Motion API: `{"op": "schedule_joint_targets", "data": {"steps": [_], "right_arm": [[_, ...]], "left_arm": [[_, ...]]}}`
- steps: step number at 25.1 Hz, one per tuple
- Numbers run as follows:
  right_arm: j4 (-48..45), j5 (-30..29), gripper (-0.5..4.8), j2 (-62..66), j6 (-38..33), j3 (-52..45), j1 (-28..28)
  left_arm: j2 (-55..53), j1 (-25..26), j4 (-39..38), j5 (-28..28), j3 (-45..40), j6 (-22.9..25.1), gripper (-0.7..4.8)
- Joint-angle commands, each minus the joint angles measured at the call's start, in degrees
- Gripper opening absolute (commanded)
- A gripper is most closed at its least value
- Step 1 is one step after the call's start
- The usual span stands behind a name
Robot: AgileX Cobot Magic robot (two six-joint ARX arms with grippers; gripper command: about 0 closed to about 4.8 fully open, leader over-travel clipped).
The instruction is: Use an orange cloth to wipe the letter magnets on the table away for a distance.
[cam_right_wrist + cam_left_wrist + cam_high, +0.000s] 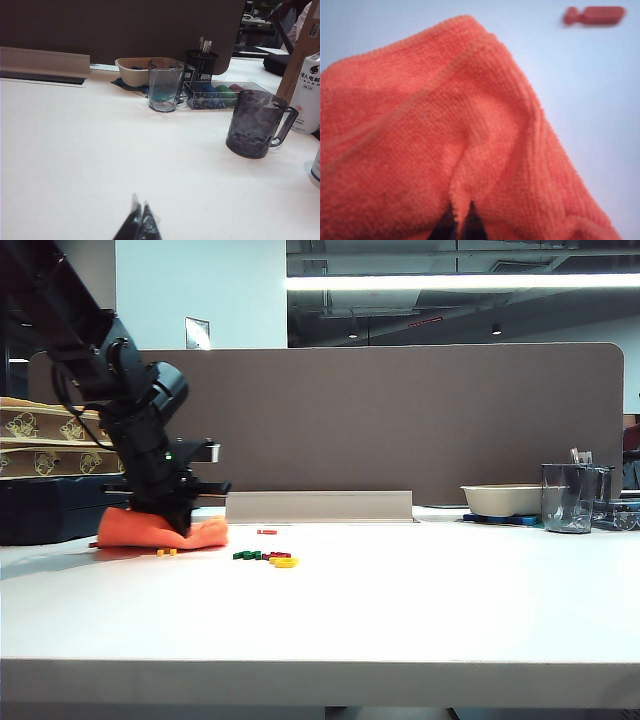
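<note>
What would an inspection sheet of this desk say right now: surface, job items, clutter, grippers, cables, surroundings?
Surface: pale table, mostly bare.
Job's things: orange cloth lying on the table at exterior left; letter magnets scattered just right of it, one red piece beyond the cloth.
Clutter: clear cup, dark mug, beige bowl, pen holder, clear box.
Grippers: left gripper shut on orange cloth; right gripper shut, empty, above bare table.
Cables: black ones looping off the left arm.
Surroundings: brown partition behind; boxes stacked far left.
</note>
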State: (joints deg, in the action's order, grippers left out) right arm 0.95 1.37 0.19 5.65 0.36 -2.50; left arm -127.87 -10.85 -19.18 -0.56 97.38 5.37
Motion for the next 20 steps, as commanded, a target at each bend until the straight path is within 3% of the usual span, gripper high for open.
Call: {"op": "schedule_joint_targets", "data": {"steps": [1,13,16,20], "right_arm": [[-0.79,-0.04,0.00,-0.11,-0.09,-0.33,0.00],[-0.76,-0.04,0.00,-0.11,-0.09,-0.33,0.00],[-0.74,-0.04,0.00,-0.11,-0.09,-0.33,0.00],[-0.72,-0.04,0.00,-0.11,-0.09,-0.33,0.00]], "left_arm": [[0.13,1.70,-1.36,0.96,-0.33,0.17,-0.06],[0.13,6.60,-1.31,0.63,-0.33,0.13,-0.06],[1.40,7.78,-0.92,-2.40,-0.31,-2.89,-0.06],[3.80,7.04,1.44,-4.87,-0.31,-2.89,-0.06]]}}
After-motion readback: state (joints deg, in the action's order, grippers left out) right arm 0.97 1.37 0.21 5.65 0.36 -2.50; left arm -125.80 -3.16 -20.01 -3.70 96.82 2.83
